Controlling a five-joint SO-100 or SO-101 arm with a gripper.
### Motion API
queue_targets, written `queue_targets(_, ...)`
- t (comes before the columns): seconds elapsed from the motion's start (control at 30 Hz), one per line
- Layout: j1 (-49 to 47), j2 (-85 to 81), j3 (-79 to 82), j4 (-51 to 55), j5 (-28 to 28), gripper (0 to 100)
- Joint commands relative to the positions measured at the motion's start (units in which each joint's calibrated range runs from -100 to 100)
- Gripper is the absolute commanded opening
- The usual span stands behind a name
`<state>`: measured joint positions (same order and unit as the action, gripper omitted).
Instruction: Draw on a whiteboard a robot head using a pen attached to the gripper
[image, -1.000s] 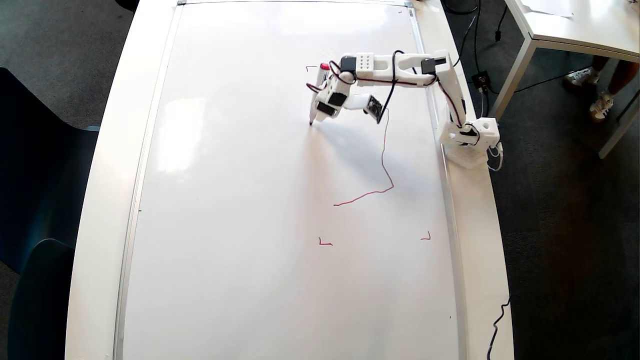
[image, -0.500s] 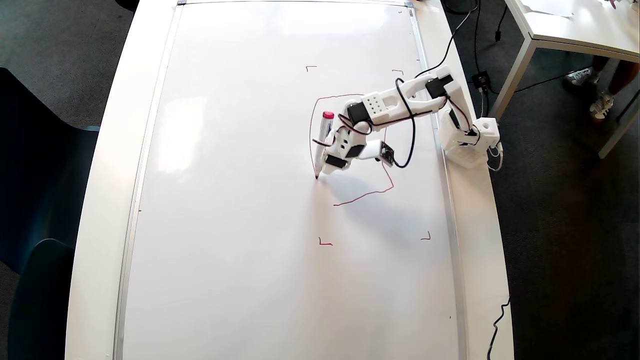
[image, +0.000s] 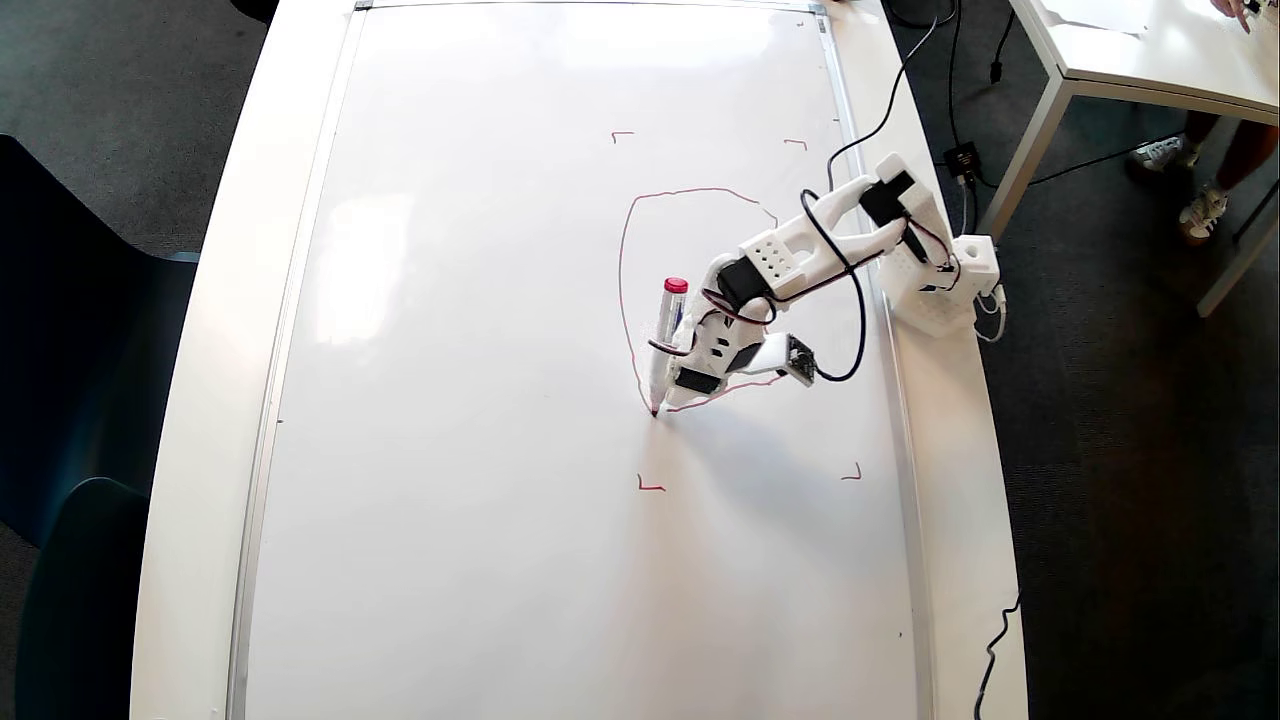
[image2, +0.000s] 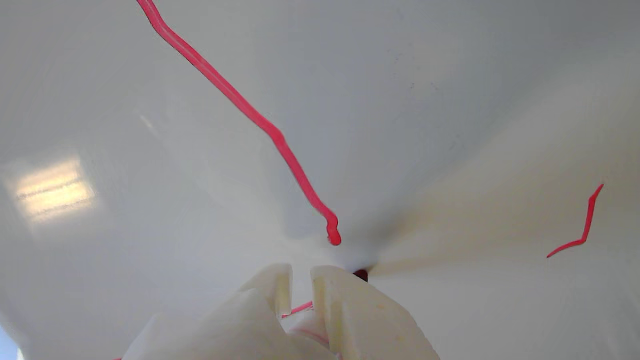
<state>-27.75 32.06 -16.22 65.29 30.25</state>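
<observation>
The gripper (image: 672, 398) hangs low over the whiteboard (image: 450, 400), its two white fingers (image2: 345, 305) nearly together with only a narrow slot between them and nothing held in that slot; the pen (image: 664, 345) is strapped along its side, red cap up, dark tip touching the board at the lower left corner of the robot head (image: 622, 270). By my reading the task is early: only the outer outline is drawn, nearly closed, with no inner squares or stalk visible. The overhead view shows most of the loop, the four red corner marks (image: 650, 486) and the table (image: 200, 400). The wrist view alone shows the finger gap and the stroke's end just short of the tip.
</observation>
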Motion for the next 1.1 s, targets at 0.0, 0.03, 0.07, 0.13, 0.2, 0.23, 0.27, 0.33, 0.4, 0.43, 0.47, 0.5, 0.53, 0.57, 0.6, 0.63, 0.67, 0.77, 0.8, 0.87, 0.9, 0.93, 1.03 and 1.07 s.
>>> queue_targets(0.0,-1.2,-0.3,0.6,4.6,-0.3,1)
queue_targets(0.03,-0.9,-0.3,0.4,4.6,-0.3,1)
queue_targets(0.07,-0.7,-0.4,-0.1,4.6,-0.4,1)
queue_targets(0.13,-0.5,-0.5,-0.8,4.6,-0.2,1)
queue_targets(0.2,0.0,-2.3,-3.1,5.4,-0.4,1)
queue_targets(0.23,0.5,-3.4,-3.9,5.4,-0.4,1)
queue_targets(0.27,1.0,-4.9,-4.7,5.4,-0.3,1)
queue_targets(0.33,2.5,-9.4,-5.5,6.6,0.2,1)
queue_targets(0.4,3.5,-12.5,-4.6,9.6,1.4,1)
queue_targets(0.43,3.9,-14.1,-3.8,11.6,2.1,1)
queue_targets(0.47,5.1,-17.0,-1.1,14.4,3.0,1)
queue_targets(0.5,5.5,-18.4,0.9,14.6,3.3,1)
queue_targets(0.53,5.8,-19.5,3.1,14.6,3.5,1)
queue_targets(0.57,6.1,-20.7,5.6,14.6,3.9,1)
queue_targets(0.6,6.2,-21.8,8.0,14.6,4.3,1)
queue_targets(0.63,6.2,-23.1,12.1,14.6,4.4,1)
queue_targets(0.67,6.1,-23.6,13.5,14.6,4.4,1)
queue_targets(0.77,5.7,-23.8,15.5,14.4,4.2,1)
queue_targets(0.8,5.6,-23.5,16.5,12.8,4.1,1)
queue_targets(0.87,5.5,-23.0,17.1,11.6,4.1,1)
queue_targets(0.9,5.5,-22.5,17.1,11.3,4.1,1)
queue_targets(0.93,5.0,-21.5,16.5,11.3,4.2,1)
queue_targets(1.03,4.8,-19.6,15.4,10.5,4.2,1)
queue_targets(1.07,4.8,-19.0,14.9,10.2,4.1,1)
